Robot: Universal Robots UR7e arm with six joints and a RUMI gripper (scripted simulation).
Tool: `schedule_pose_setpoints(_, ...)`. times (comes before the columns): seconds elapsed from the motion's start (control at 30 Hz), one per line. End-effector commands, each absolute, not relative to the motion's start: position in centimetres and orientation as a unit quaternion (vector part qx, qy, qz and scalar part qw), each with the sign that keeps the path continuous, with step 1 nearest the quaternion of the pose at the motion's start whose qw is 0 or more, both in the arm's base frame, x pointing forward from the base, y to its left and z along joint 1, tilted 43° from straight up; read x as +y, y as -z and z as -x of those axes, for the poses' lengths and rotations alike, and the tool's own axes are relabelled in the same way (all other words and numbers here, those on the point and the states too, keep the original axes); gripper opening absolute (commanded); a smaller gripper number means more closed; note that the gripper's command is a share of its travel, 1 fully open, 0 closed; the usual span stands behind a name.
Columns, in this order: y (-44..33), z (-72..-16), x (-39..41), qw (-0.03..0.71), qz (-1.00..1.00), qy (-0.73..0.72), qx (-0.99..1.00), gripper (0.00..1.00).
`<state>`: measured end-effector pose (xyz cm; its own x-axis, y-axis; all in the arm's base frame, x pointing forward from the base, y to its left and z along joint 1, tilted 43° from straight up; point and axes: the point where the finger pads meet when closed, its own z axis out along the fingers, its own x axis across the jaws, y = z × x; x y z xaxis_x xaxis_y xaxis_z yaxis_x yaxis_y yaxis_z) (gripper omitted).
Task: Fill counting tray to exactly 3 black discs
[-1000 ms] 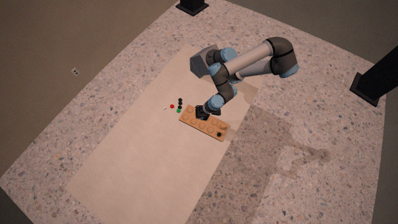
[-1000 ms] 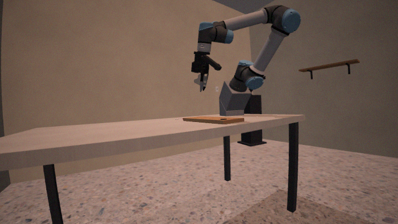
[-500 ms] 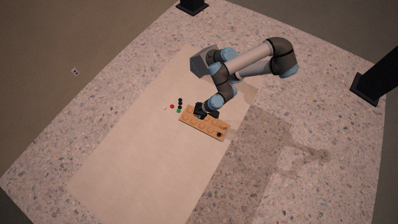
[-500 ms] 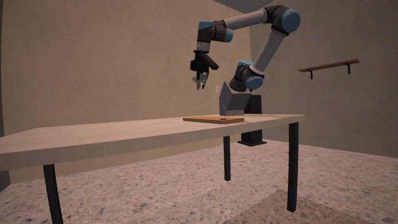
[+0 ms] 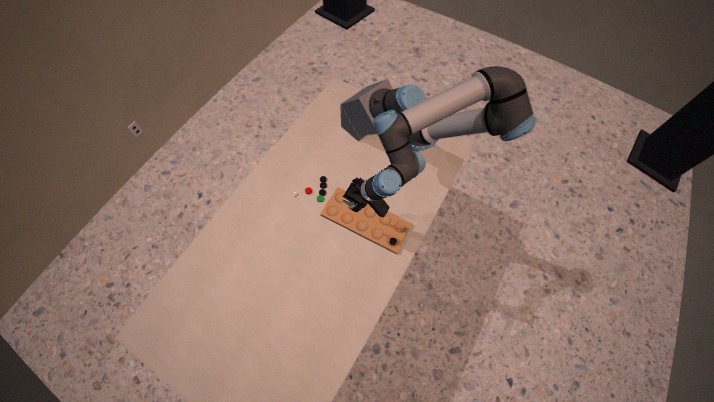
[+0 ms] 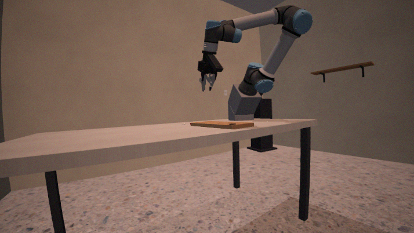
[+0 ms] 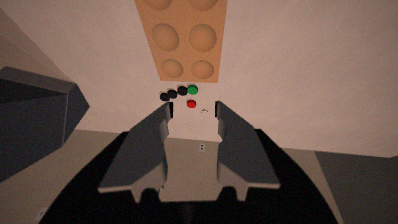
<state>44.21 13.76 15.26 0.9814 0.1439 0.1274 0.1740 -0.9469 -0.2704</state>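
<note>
You are one disc in, with two to go. The counting tray (image 5: 334, 216) lies on the counter (image 5: 240, 280), and a single black disc (image 5: 393, 241) sits in a pocket at its right end. Judging from the top view, the tray has ten pockets in two rows of five, though the hand covers part of the left end; every other pocket you can see holds nothing.

The supply lies just beyond the tray's left end. Count three loose black discs (image 5: 323, 185) in a short line, the nearest of them just beside a green disc (image 5: 320, 198). A red disc (image 5: 308, 190) sits a little further left, and a tiny white object (image 5: 295, 194), too small to identify, lies beyond it. So there are four black discs in all, one red and one green; you need only two of the three loose ones.

The hand (image 6: 207, 84) hangs well above the counter over the tray's left end. Its jaws stand partly apart with nothing between them, as the wrist view shows. Your next step looks like a descent onto one loose black disc, keeping off the green neighbour.
</note>
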Motion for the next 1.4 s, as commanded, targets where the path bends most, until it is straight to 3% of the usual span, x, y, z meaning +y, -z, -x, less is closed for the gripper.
schedule_pose_setpoints(0.0,-15.5,-44.5,13.0,0.132,0.99,0.045,-0.026,0.28)
schedule_pose_setpoints(1.37,-15.8,-45.1,6.9,0.071,0.929,-0.002,0.363,0.28)
